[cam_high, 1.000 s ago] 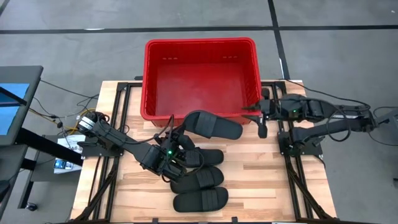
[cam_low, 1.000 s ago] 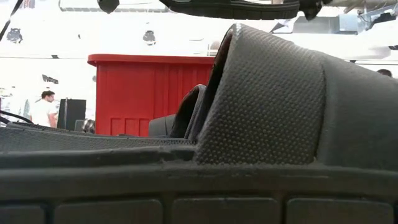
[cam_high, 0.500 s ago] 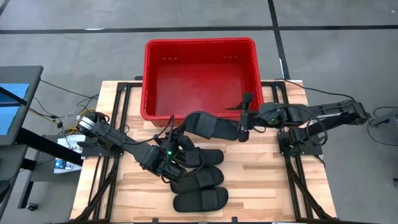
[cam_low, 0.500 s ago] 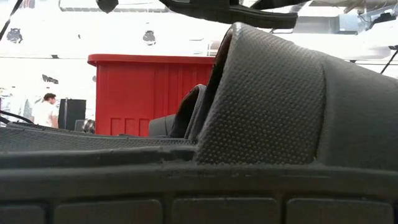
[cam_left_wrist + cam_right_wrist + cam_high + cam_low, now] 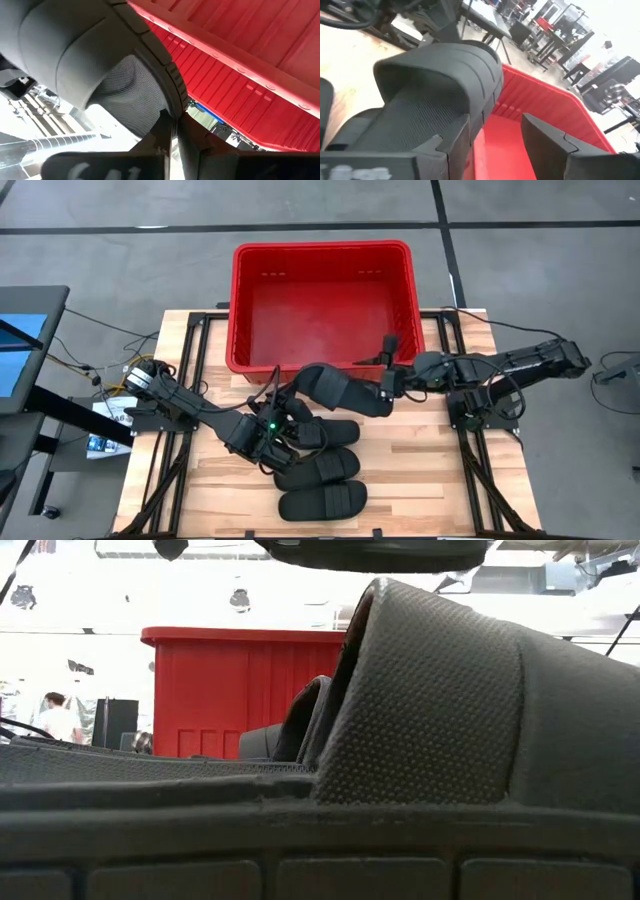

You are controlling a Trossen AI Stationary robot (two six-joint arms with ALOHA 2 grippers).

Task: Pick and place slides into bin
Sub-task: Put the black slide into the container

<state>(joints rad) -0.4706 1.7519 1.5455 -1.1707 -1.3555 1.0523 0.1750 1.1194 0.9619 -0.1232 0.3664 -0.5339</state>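
We see the red bin at the table's far edge. Just in front of its near wall, one black slide is lifted off the table, its edge pinched in the clenched left gripper. The right gripper is at this slide's other end, fingers partly open, one on each side of the sole, not clamped. Three more slides lie on the wooden table nearer than the bin, beside the left gripper. In the low view, the nearest sandal blocks most of the bin. A person stands far behind.
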